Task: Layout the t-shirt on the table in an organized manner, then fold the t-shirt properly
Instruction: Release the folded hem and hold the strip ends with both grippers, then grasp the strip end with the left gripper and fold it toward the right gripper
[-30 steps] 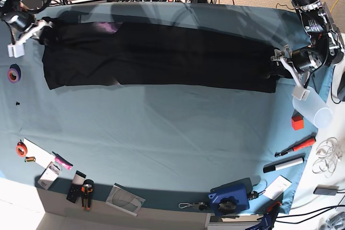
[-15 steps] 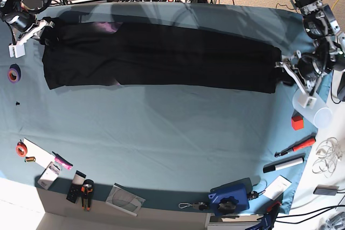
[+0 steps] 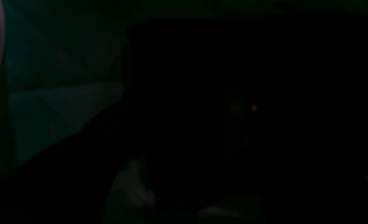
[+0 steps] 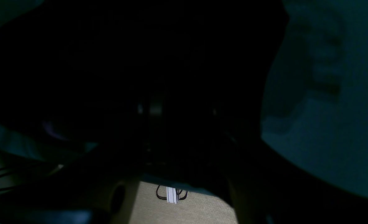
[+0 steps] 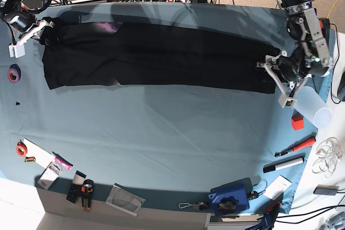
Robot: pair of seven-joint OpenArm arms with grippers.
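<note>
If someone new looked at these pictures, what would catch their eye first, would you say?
First the t-shirt, a long black band stretched across the far half of the teal table. Next the two arms at its ends: the right gripper at the far-left corner, the left gripper at the right end. Small tools line the near edge.

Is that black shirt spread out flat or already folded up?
Folded lengthwise, it seems: the t-shirt lies as one long, narrow band across the far side of the table, no sleeves sticking out. It is not yet a compact bundle.
</note>
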